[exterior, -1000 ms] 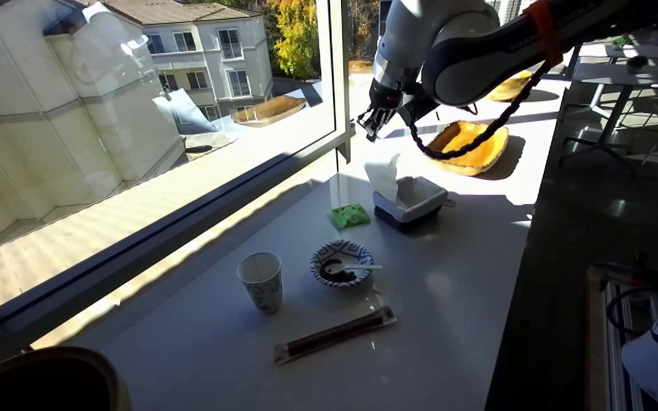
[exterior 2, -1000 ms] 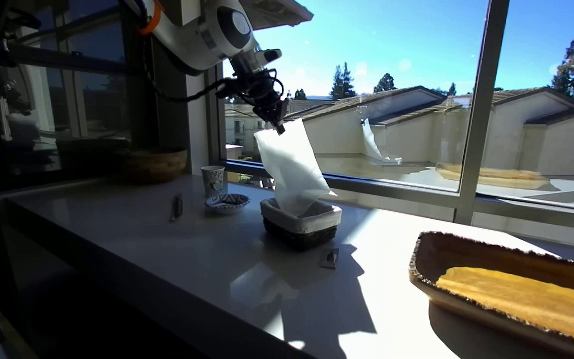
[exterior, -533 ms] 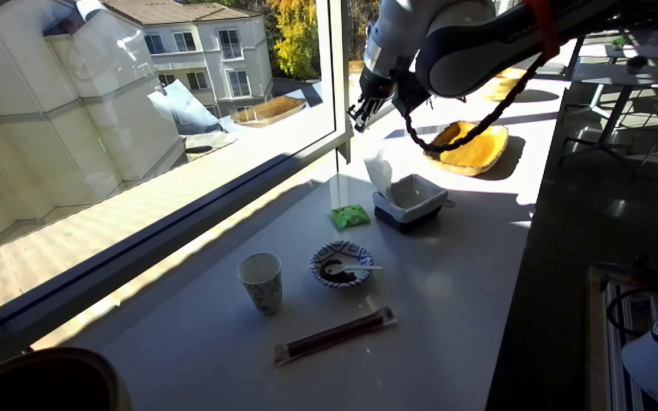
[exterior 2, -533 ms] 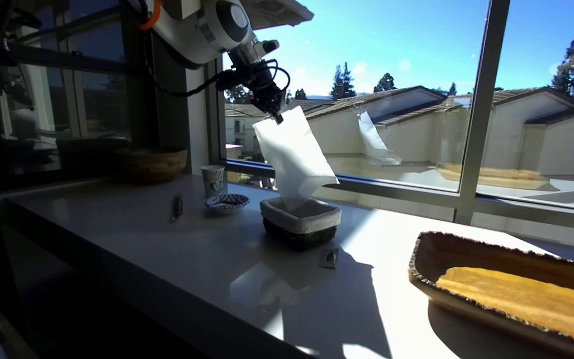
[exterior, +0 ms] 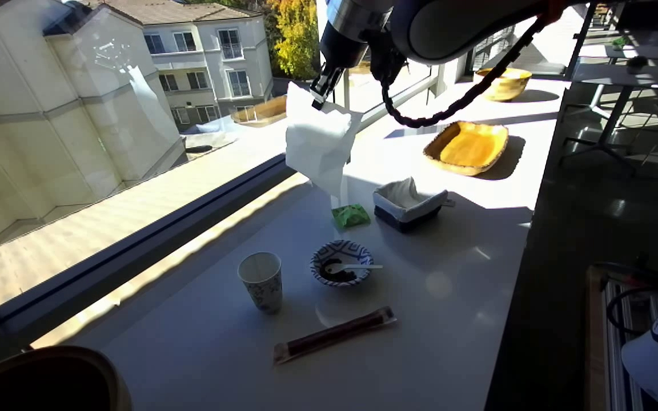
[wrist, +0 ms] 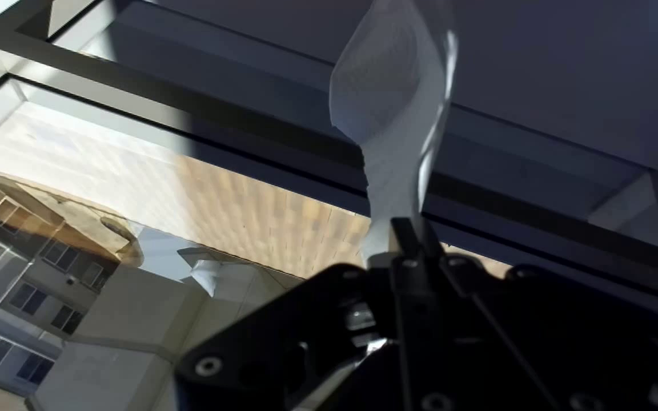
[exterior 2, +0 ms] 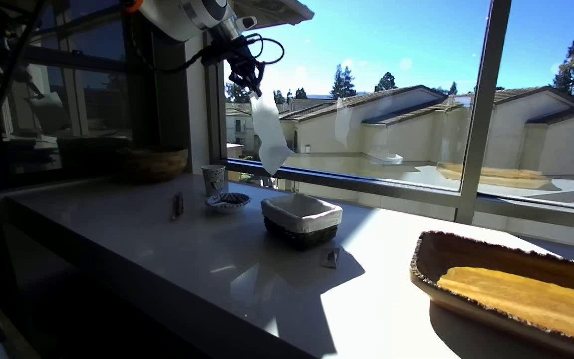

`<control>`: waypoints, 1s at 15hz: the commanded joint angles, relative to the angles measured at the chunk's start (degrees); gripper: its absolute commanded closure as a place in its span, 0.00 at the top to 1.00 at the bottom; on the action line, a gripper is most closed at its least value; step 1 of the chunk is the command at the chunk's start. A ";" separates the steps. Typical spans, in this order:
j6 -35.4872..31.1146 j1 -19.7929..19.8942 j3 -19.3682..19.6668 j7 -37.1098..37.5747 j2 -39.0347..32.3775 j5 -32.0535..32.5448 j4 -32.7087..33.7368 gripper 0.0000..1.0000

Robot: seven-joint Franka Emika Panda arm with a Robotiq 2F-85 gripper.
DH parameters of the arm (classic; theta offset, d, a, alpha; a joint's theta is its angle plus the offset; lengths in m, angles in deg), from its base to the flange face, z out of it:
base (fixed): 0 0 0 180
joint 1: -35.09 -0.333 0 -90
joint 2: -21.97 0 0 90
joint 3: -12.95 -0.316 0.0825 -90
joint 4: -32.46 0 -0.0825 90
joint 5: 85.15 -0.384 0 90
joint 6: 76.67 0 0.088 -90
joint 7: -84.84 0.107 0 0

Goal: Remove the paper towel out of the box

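Observation:
The paper towel [exterior: 320, 148] is a limp white sheet hanging in the air, apart from the box. It also hangs down in an exterior view [exterior 2: 268, 132] and in the wrist view [wrist: 389, 103]. My gripper [exterior: 319, 104] is shut on the towel's upper part; in the wrist view the gripper [wrist: 417, 231] has its fingers close together with the sheet between them. The box [exterior: 400, 214] is a low dark basket with a whitish cloth lining, standing on the table. It shows in an exterior view [exterior 2: 301, 222] too, lower than the towel and to its right.
A patterned cup [exterior: 261, 282], a patterned bowl [exterior: 320, 274] with a spoon, a green packet [exterior: 350, 216] and a long brown stick pack [exterior: 334, 337] lie on the table. An orange-yellow tray [exterior: 472, 148] stands beyond the box. The window frame [exterior: 237, 188] runs close beside the towel.
My gripper has risen and moved toward the window and away from above the box. The towel's lower end has come up out of the box and now hangs free.

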 commanded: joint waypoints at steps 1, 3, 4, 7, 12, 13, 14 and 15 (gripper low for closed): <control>4.57 0.31 1.21 2.04 -5.25 3.43 5.91 0.00; 7.10 0.42 2.52 3.63 -7.33 4.69 7.41 0.00; 8.47 0.41 3.45 5.27 -8.21 6.06 7.81 0.00; 11.99 0.39 6.49 11.90 -10.03 9.67 8.24 0.00; 18.28 0.09 9.72 19.43 -13.02 14.73 10.24 0.00; 19.52 -0.01 9.82 19.57 -13.85 15.52 11.11 0.00; 20.94 -0.23 9.78 19.28 -14.99 16.61 12.20 0.00; 21.37 -0.41 9.59 18.78 -16.29 17.60 13.51 0.00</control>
